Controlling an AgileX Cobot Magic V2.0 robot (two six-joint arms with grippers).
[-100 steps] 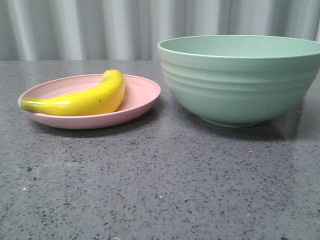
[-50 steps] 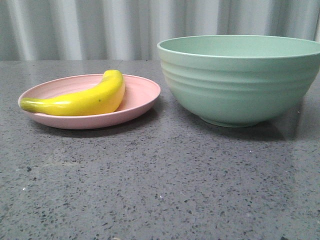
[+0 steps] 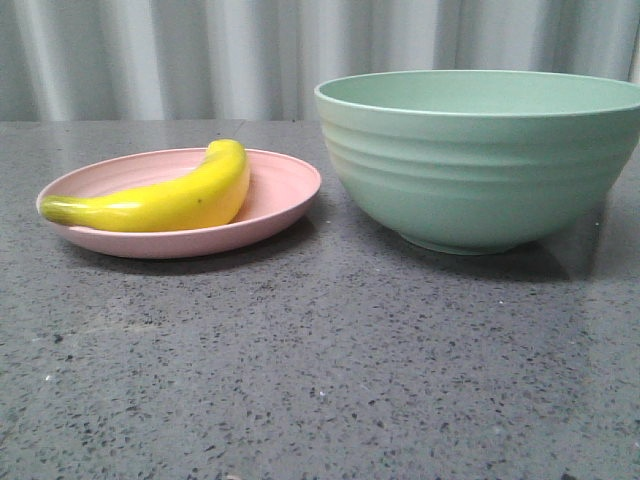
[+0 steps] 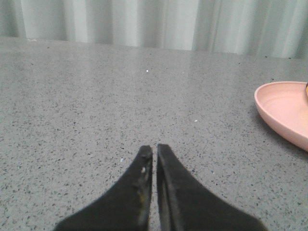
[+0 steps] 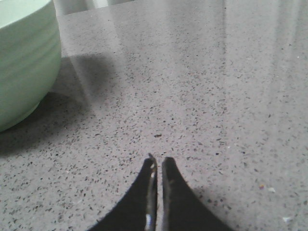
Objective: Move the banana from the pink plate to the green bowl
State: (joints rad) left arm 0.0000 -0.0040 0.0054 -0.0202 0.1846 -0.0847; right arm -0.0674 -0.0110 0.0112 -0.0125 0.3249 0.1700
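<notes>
A glossy yellow banana [image 3: 165,198] lies curved across the pale pink plate [image 3: 285,190] on the left of the grey speckled table. To its right stands the large ridged green bowl [image 3: 480,170], nothing visible inside it. Neither gripper appears in the front view. In the left wrist view my left gripper [image 4: 155,150] is shut with nothing in it, low over bare table, and the pink plate's rim [image 4: 281,108] shows off to one side. My right gripper [image 5: 159,161] is shut and empty too, with the green bowl's wall [image 5: 24,62] at the frame edge.
A pale corrugated curtain [image 3: 160,55] closes off the back of the table. Speckled grey tabletop [image 3: 320,370] stretches in front of the plate and bowl.
</notes>
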